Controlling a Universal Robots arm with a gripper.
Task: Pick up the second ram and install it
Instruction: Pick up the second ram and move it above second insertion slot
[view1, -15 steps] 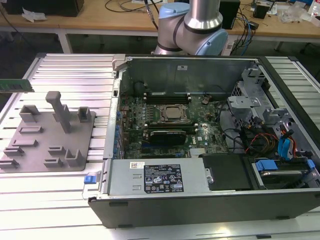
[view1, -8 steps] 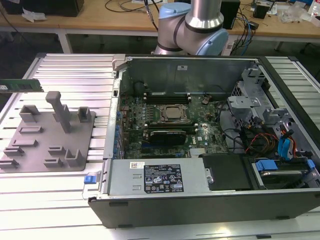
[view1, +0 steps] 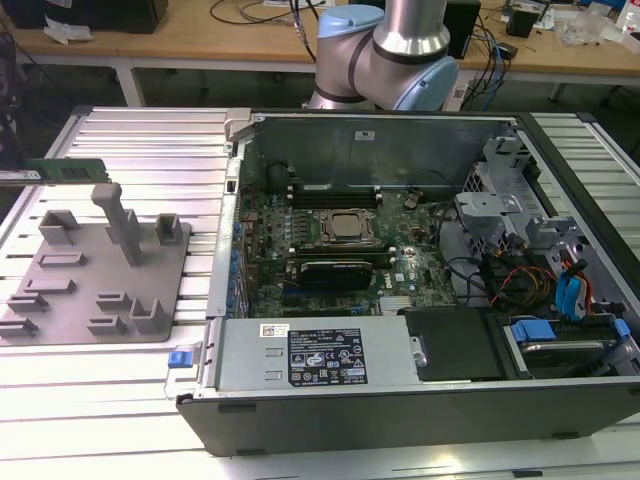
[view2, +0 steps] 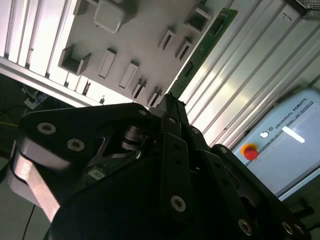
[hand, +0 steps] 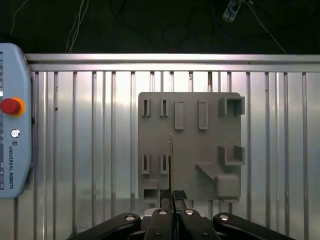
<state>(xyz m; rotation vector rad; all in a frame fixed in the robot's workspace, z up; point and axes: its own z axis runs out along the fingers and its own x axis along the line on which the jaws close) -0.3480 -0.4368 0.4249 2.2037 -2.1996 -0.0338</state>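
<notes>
The second ram (view1: 66, 172) is a thin green circuit-board stick hanging level in the air above the grey fixture plate (view1: 100, 290), at the exterior view's left. In the second wrist view my gripper (view2: 167, 98) is shut on the middle part of the stick (view2: 202, 45), which reaches out over the plate (view2: 140, 35). The first wrist view looks down the stick's thin edge (hand: 170, 150), with my black fingers (hand: 165, 196) pressed on it from both sides over the plate (hand: 190, 145).
An open computer case (view1: 250, 150) lies at the exterior view's right, its motherboard (view1: 330, 235) facing up with long slots (view1: 335, 187) beside the processor. The arm's base (view1: 390, 50) stands behind the case. A teach pendant (hand: 12, 125) lies on the ribbed metal table (hand: 90, 150).
</notes>
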